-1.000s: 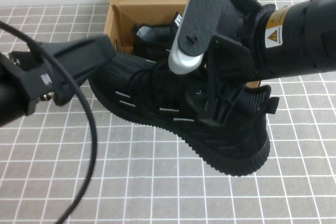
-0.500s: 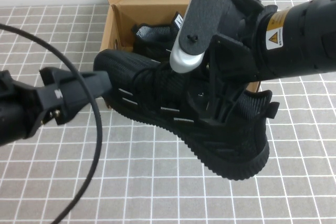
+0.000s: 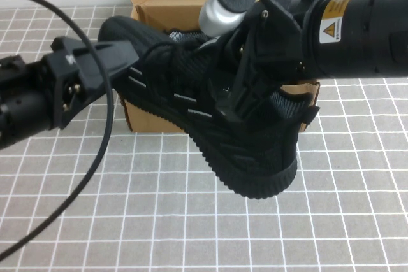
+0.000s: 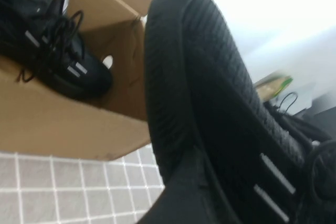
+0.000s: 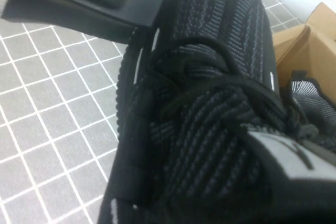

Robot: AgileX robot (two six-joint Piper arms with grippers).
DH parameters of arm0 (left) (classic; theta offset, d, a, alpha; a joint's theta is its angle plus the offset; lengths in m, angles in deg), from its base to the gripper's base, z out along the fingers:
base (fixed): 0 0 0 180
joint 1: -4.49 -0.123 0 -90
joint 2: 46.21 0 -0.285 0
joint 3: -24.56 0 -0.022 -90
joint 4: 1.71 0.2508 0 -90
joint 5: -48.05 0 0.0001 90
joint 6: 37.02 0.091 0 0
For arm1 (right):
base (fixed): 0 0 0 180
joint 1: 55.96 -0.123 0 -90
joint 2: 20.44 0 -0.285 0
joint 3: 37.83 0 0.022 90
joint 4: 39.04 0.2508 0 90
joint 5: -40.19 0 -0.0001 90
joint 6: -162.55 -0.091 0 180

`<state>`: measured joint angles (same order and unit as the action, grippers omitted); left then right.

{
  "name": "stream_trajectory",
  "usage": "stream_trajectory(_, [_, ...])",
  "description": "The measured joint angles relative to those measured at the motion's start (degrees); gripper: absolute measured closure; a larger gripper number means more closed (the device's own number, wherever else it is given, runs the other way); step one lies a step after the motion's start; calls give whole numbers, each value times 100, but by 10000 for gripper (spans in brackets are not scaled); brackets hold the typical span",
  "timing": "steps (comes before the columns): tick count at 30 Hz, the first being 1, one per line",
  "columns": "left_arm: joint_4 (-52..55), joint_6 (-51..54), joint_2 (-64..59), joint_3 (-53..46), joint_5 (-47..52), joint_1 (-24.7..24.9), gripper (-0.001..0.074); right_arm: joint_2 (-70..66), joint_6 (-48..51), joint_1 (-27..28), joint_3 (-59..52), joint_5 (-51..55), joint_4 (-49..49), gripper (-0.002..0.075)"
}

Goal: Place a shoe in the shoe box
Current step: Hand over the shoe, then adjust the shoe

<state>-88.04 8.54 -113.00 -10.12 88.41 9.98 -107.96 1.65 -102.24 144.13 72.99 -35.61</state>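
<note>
High view: right gripper (image 3: 255, 103) clenched on shoe (image 3: 210, 113); left gripper (image 3: 105, 62) (fingers unclear) at its toe; I'd level it over box (image 3: 153, 11) beside mate (image 4: 52, 51).

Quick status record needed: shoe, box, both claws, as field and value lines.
shoe: black sneaker held off the table, tilted, toe toward the shoe box, heel hanging out over the tiled table
shoe box: open, its lid flap up; mate shoe already lying inside
right claw: clamped on the shoe's collar and midfoot
left claw: at the toe end, touching the shoe; grip unclear
step left: shoe not yet in the box
</note>
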Motion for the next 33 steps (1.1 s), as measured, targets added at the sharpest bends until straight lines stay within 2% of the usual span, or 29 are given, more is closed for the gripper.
stream_trajectory(7, [-569, 243, -372, 0, 37, 0, 171, 0, -107, 0, 0, -82, -37, 730])
stream_trajectory(16, [-658, 764, -461, 0, 55, 0, 171, 0, -215, 0, 45, -260, -74, 730])
stream_trajectory(24, [-878, 743, -461, 0, -511, 0, 171, 0, -229, 0, 54, -374, -74, 730])
stream_trajectory(33, [-1012, 704, -479, 0, 3, -12, 171, 0, -233, 91, 58, -464, -24, 730])
